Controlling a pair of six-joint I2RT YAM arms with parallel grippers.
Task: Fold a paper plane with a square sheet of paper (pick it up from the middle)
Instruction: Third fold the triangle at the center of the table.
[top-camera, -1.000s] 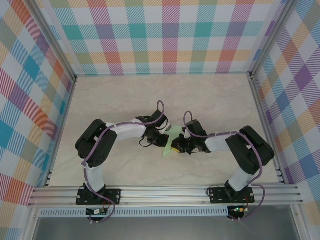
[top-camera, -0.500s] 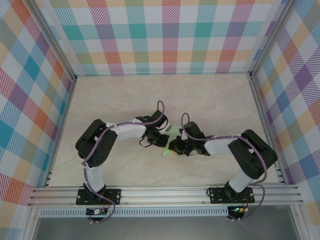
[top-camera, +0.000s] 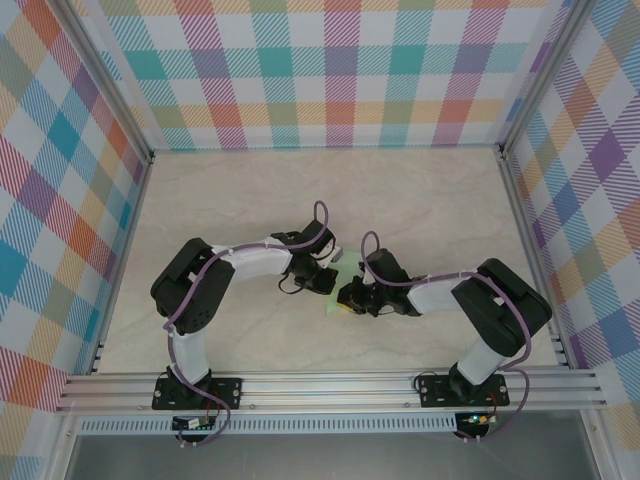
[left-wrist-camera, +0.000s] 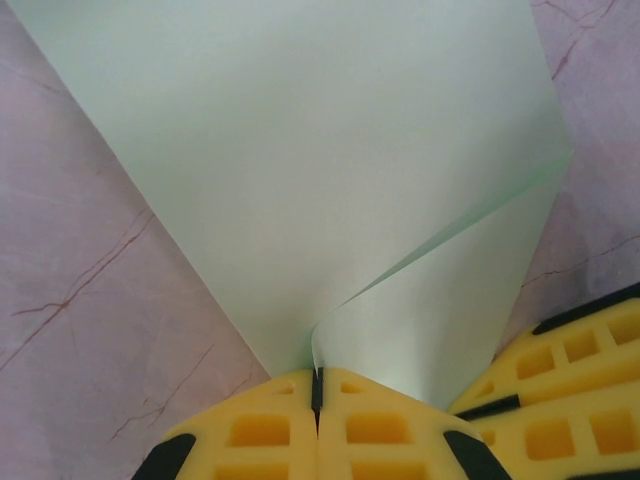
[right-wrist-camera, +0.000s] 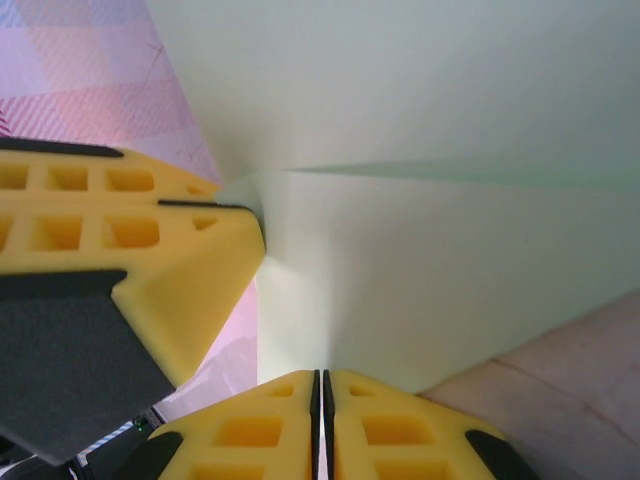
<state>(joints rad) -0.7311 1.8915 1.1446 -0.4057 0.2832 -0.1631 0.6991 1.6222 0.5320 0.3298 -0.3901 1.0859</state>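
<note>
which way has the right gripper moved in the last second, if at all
Yes: the right gripper has shifted slightly toward the near rail.

The paper (left-wrist-camera: 330, 170) spreads ahead of the left gripper's (left-wrist-camera: 317, 385) jaws, its corner between them. The right gripper's (right-wrist-camera: 321, 385) jaws sit slightly apart at an edge just right of them, table (left-wrist-camera: 80, 300) beneath.

Pale, marble-veined tabletop (top-camera: 420, 200)

— The arms?
— Left arm (top-camera: 250, 262) and right arm (top-camera: 440, 292) bend in to the green paper (left-wrist-camera: 320, 150) from each side.
— Their end effectors?
— Left end effector (left-wrist-camera: 317, 378) pinches the paper's tip; right end effector (right-wrist-camera: 322, 378) sits slightly open just beside it.
</note>
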